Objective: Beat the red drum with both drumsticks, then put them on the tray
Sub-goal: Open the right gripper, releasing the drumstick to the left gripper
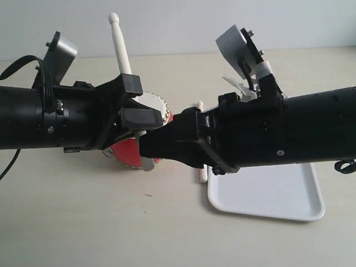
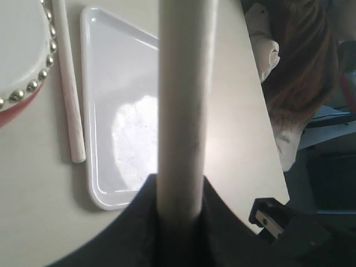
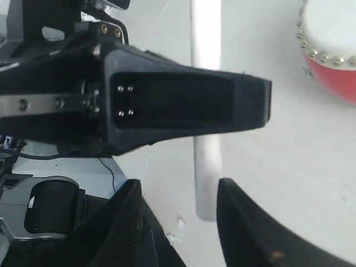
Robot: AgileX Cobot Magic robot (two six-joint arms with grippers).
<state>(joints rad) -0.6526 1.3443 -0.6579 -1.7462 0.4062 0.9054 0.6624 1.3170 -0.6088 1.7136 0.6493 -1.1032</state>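
Handover stage: left end effector [image 1: 135, 101] pinches one drumstick [image 1: 119, 44]; right end effector [image 3: 181, 192], opening around the lower part of the same drumstick, likely must back away next

The red drum [image 1: 132, 154] was largely hidden behind the left gripper [image 1: 136, 101] and right gripper [image 1: 150, 146]. The lying drumstick [image 1: 203, 173] was mostly covered. The held drumstick [image 2: 181, 111] was blurred and cut off in the left wrist view.

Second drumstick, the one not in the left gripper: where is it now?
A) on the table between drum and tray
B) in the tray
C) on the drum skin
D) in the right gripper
A: the loose drumstick lies on the table between the red drum and the tray, outside its rim; the right gripper is open.
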